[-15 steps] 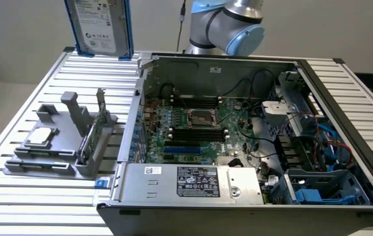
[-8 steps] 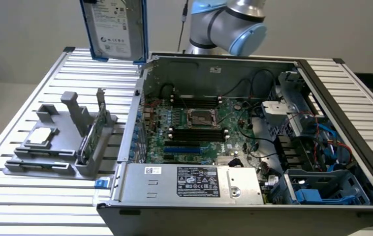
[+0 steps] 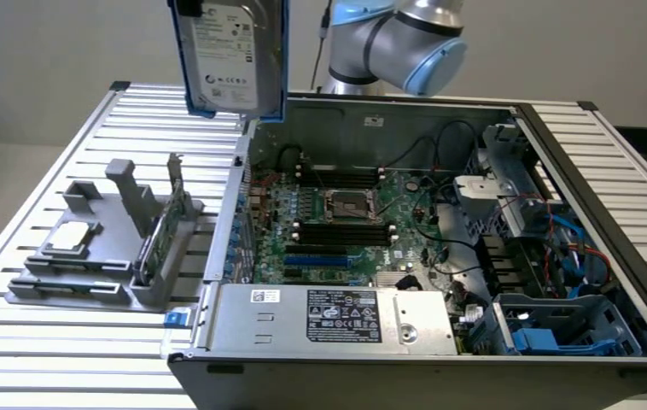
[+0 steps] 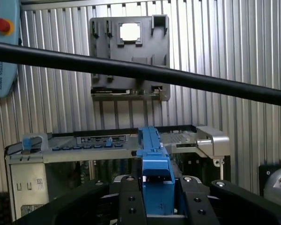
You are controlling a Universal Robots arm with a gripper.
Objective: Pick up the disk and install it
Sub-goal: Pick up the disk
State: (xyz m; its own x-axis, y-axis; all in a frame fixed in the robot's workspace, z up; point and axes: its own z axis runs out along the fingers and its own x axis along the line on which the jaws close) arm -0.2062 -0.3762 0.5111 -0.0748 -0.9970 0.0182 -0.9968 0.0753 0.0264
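At the exterior view's left, a grey holder (image 3: 84,282) sits on the slatted metal tabletop (image 3: 96,359). It carries a small square chip (image 3: 71,237) lying flat and a thin green card (image 3: 155,243) standing on edge.

Further right, the disk (image 3: 232,55) hangs upright in the air, label facing the camera and blue bracket along its edges. It is above the far left corner of the open computer case (image 3: 415,384) and clear of it.

In the wrist view the gripper (image 4: 158,201) grasps the disk (image 4: 152,154): the black fingers (image 4: 131,201) press against both sides of its blue bracket, with the case and holder beneath.

Inside the case lie the motherboard (image 3: 346,222) and, at the near edge, a silver power unit (image 3: 335,320). The robot arm (image 3: 415,43) rises behind the case. At the exterior view's right, a grey cage (image 3: 551,333) fills the case's near corner.
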